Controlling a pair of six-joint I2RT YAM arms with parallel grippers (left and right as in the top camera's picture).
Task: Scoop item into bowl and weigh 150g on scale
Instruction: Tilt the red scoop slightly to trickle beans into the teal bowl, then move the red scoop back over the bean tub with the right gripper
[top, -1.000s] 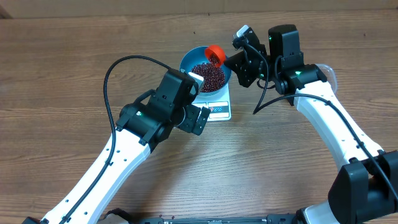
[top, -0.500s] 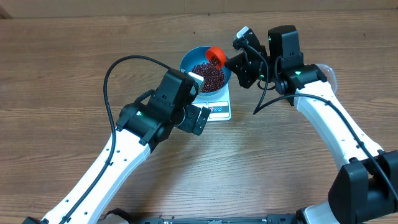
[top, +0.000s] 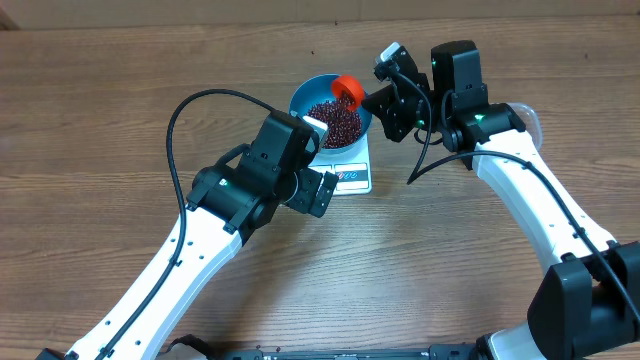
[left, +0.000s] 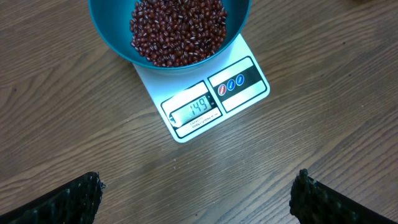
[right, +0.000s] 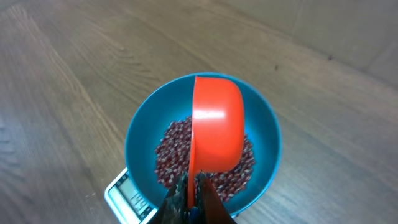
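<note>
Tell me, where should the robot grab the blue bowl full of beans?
Probably the bowl by its rim, pinched from above on the side nearest the open left tool. It looks too wide to span, and the orange scoop hangs over the far side.

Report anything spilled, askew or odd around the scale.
Nothing clearly wrong: the beans lie inside the bowl, which sits level on the scale. One dark speck on the table beyond the bowl could be a stray bean or a wood mark; cannot tell.
</note>
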